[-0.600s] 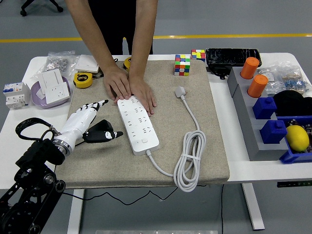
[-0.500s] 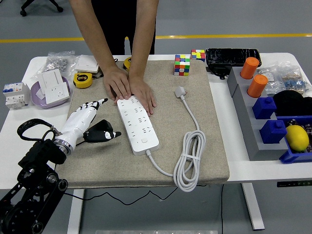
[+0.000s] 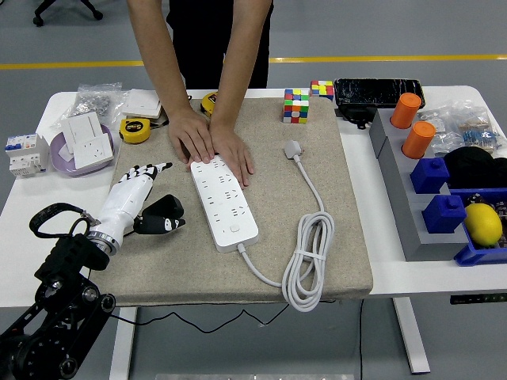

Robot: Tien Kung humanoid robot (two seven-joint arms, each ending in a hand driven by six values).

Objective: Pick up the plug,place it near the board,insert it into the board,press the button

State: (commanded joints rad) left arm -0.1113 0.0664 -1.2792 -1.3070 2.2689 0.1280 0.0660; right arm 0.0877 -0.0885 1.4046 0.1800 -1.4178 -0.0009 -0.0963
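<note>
We see the tan mat (image 3: 158, 269) covering most of the white table (image 3: 36, 214), with a person at the far side pressing both hands (image 3: 210, 142) flat on the far end of the board (image 3: 224, 202), just as they did a moment ago. What has changed is our left hand (image 3: 141, 202): over the last half second it has sunk slightly toward the table, its arm (image 3: 63, 273) shifted a little to the right, while the fingers (image 3: 146, 169) begin to curl in, holding nothing. We judge this as a small settling, not an approach, so the first step, picking up the plug, is not yet begun. The right hand is out of view. The board lies lengthwise on the mat, white, with rows of sockets and a button (image 3: 234, 230) near its near end. Its white cable (image 3: 305, 265) leaves that end, coils in a loose bundle on the near-right part of the mat, then runs up to the plug (image 3: 294, 149), which lies on the mat right of the board, well apart from our hand and untouched.
</note>
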